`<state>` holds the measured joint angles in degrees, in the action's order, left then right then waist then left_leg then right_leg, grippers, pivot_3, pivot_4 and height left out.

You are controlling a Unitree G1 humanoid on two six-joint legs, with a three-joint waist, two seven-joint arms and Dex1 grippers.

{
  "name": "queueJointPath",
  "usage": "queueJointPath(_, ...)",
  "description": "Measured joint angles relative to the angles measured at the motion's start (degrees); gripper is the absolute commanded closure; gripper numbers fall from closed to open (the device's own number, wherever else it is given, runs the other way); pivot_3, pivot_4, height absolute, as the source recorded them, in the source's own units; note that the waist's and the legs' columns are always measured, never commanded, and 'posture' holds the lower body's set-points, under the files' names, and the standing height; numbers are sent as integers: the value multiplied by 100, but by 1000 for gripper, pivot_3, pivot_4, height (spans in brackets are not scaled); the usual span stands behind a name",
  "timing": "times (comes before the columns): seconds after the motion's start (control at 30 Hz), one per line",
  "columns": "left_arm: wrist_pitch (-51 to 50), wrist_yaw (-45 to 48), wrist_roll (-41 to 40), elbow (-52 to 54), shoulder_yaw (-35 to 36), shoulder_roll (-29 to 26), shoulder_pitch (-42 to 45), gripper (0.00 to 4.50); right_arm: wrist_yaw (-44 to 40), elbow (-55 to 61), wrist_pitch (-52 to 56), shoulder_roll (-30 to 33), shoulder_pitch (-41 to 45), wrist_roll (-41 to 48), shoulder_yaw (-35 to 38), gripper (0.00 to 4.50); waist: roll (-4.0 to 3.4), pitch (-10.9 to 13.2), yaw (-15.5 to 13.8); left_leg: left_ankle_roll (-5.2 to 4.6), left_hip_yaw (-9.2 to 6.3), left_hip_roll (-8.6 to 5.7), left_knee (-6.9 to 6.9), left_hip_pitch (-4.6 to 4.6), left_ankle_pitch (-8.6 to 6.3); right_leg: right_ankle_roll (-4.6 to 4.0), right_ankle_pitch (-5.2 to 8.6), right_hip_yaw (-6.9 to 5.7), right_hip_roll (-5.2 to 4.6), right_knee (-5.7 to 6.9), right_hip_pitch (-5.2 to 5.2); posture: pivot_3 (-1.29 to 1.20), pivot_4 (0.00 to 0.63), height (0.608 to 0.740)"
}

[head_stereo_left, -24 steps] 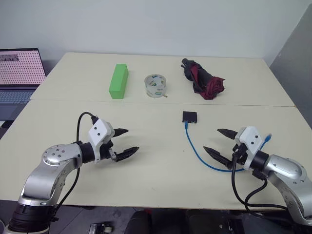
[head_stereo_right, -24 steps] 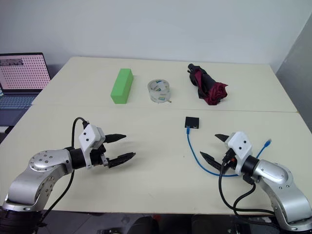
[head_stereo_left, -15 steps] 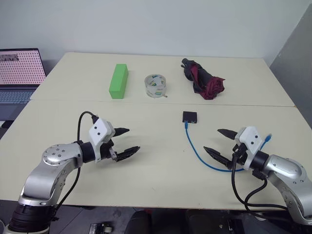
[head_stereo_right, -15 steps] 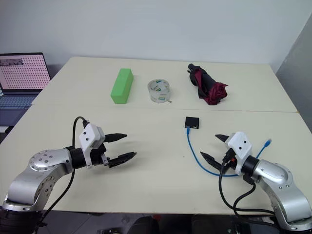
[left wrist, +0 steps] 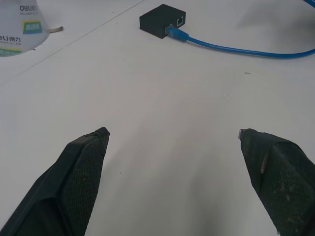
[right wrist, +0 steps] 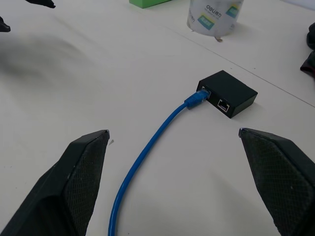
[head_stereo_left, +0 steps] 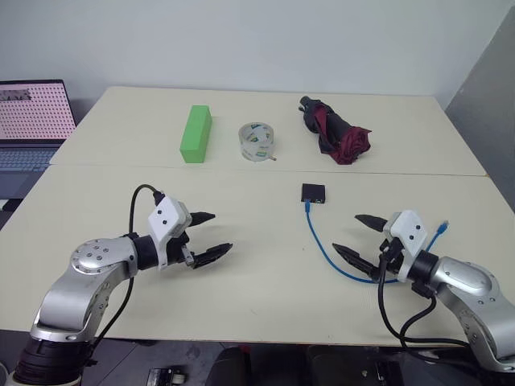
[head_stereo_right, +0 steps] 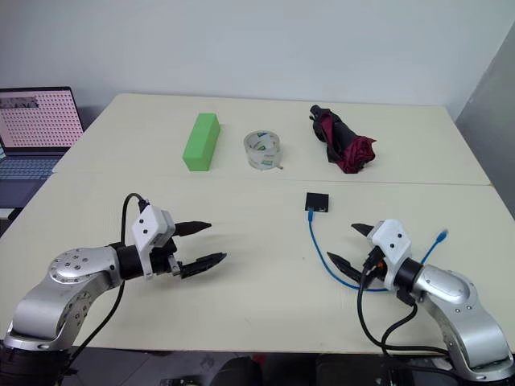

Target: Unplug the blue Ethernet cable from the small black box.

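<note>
Cream tabletop beneath a plain white wall: along the upper part of the head view lie a green block, a roll of clear tape and a folded dark red umbrella, with a laptop at the far left edge. Right of centre sits the small black box; the blue Ethernet cable is plugged into its near face and curves down and to the right, its free plug lying at the right.

I hold the left gripper at lower left with its two black fingers spread wide and nothing between them, well apart from the box. The right gripper at lower right is likewise spread and empty, hovering near the cable's bend; in its wrist view the box and the seated plug lie straight ahead between the fingers.

I judge the step to be the approach, with no contact yet. The next move, as I read it, calls for one gripper to steady the light box while the other pinches the plug close to the port and draws it straight out.
</note>
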<state>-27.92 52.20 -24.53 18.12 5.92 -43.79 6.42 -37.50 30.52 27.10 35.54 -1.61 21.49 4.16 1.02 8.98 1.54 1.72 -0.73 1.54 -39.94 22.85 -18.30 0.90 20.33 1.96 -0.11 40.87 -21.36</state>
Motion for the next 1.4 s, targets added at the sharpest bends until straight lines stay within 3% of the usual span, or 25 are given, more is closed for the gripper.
queueJointPath(0.43, -12, 157, 10, -9, -189, 1, 108, 24, 369, -11, 123, -188, -70, -277, -225, 25, 0, 0, 0, 2, 0, 0, 0, -1, 1, 0, 0, 1, 1, 1, -1, 0, 150, 740)
queueJointPath(0.73, -75, 239, -20, 19, -455, 39, 366, 24, 1848, -1078, 207, -1812, 780, -1403, -1418, 25, -1, 1, 8, 17, 3, 1, 0, 1, 9, 0, 0, 5, 4, 6, -8, 0, 150, 740)
queueJointPath(0.87, -95, 232, -22, 13, -526, 108, 475, 24, 2417, -1782, 153, -2462, 1190, -1793, -1606, 25, -1, 1, 9, 17, 2, 0, 0, 1, 10, 0, 0, 5, 4, 6, -8, 0, 150, 740)
queueJointPath(0.97, -135, 227, -23, 9, -562, 131, 498, 0, 2752, -2165, -38, -2719, 1373, -2014, -1650, 482, -2, 1, 13, 17, 2, 1, 0, 1, 10, 0, 0, 4, 4, 8, -9, 0, 150, 740)
queueJointPath(1.4, -115, 165, 61, -3, -595, 250, 491, 0, 3084, -3116, -510, -3194, 1902, -2274, -1554, 3661, -2, 0, 26, 17, 2, 1, 1, -2, 10, 0, 0, 4, 4, 12, -10, 0, 150, 740)
